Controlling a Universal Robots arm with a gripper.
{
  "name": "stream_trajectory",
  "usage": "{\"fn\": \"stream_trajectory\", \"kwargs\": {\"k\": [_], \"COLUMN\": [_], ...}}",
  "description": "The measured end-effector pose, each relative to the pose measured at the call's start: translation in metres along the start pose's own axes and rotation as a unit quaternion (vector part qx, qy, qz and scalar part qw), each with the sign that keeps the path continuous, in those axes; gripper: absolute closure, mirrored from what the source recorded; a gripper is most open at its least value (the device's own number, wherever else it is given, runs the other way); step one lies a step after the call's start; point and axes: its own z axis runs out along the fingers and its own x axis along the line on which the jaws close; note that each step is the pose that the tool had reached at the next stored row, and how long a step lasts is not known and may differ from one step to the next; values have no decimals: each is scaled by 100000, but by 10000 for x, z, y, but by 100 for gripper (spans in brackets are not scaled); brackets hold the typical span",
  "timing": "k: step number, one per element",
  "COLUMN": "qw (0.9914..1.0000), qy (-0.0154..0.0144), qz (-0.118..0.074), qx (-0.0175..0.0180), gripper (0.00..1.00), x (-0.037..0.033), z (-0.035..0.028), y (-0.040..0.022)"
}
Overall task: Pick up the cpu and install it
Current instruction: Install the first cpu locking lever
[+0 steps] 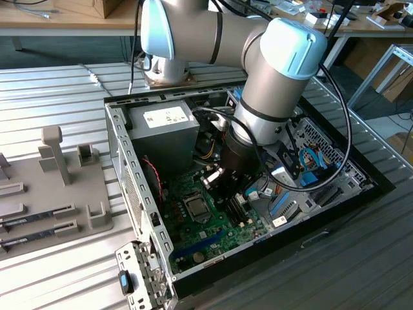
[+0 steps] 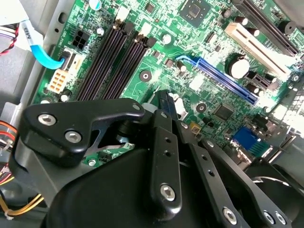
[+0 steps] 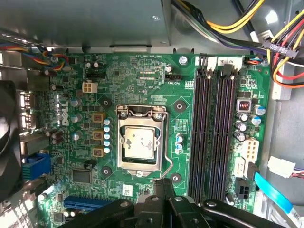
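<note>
I'm watching the arm (image 1: 271, 77) reach down into the open computer case (image 1: 122, 161), which takes up the centre and right of the exterior view. Its wrist is poised over the green motherboard (image 1: 208, 234). The cpu (image 3: 138, 143) lies flat in the socket (image 3: 122, 142), silvery top up, with the socket's metal frame around it. In the exterior view that spot sits just below centre. In the first wrist view the gripper (image 3: 164, 186) hangs near one edge of the socket, its fingers pressed together with nothing between them, clear of the chip. The dark memory slots (image 3: 213, 133) run alongside the socket. A grey tray (image 1: 51, 187) lies at the exterior view's left.
</note>
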Motion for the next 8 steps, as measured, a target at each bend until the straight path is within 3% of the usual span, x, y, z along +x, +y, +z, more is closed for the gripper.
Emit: {"fn": "stream_trajectory", "kwargs": {"k": [8], "qw": [100000], "qy": [-4], "qz": [-8], "qx": [-14], "gripper": [90], "x": [9], "z": [-87], "y": [31]}}
